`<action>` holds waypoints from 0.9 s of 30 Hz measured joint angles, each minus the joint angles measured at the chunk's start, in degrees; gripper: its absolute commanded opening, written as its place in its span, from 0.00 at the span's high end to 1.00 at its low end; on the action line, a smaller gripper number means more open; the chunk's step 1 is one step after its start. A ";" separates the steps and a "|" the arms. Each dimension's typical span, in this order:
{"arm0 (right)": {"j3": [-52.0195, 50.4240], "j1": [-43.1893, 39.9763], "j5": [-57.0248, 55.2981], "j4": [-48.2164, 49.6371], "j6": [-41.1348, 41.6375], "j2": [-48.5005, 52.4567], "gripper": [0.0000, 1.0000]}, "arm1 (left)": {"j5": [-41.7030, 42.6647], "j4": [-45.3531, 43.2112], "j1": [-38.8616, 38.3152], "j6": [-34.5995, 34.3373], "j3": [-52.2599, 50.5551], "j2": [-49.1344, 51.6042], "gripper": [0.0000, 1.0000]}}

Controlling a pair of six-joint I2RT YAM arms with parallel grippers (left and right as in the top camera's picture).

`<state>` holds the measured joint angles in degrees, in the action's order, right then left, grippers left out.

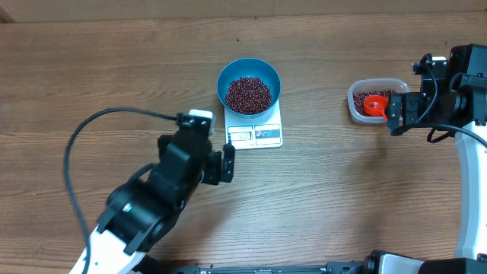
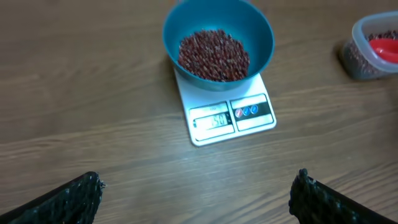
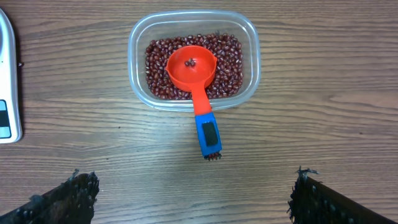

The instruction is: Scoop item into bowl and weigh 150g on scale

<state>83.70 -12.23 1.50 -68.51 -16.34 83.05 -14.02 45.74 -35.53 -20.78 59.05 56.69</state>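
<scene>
Fingers (image 2: pixel 68 199) of the left gripper (image 2: pixel 196 190) are spread wide with nothing between them, high over the bare table (image 1: pixel 91 61) just in front of the scale (image 2: pixel 252 126) and touching neither it nor the bowl. The blue bowl (image 2: pixel 261 37) sits squarely on the scale's platform, holding a good heap of dark red-brown beans (image 2: pixel 213 55). The display (image 2: pixel 213 120) is lit, but its digits are too blurred to read with confidence.

Well to the right stands the clear tub (image 3: pixel 252 62) with more beans in it. The red scoop (image 3: pixel 191 65) lies on them, nearly empty, with its blue-tipped handle (image 3: pixel 207 134) sticking out over the tub's near rim. The right gripper (image 3: pixel 196 196) hovers short of that handle, its fingers (image 3: pixel 329 202) parted and empty.

This looks like the weighing check near the end of the task. To do it well:
- Keep both arms clear of the scale and bowl, since any touch would falsify the reading.
- Let the number settle before acting on it.
- If it falls short, have the right gripper take the scoop by the protruding handle, squarely across its flat sides. The grip should sit far enough back that the fingers miss the tub rim.
- Lift only a small portion, carry it level, and tip it slowly over the middle of the bowl so no beans bounce onto the platform or table.
- If it runs over, take beans out a few at a time.
</scene>
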 measured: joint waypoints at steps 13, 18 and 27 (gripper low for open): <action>0.00 0.02 0.00 -0.04 0.00 0.00 0.00 | -0.15 -5.22 9.86 0.28 -13.25 -17.90 0.00; 0.00 0.00 0.02 -0.02 -0.02 0.00 0.00 | -0.37 -15.96 12.83 1.36 -25.55 -28.26 0.00; 0.00 0.00 0.04 -0.02 0.00 0.00 0.00 | 5.53 -37.68 20.28 7.76 -44.59 -43.23 0.01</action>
<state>83.70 -12.23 1.54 -68.53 -16.34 83.05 -8.49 8.05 -15.25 -13.02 14.46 13.45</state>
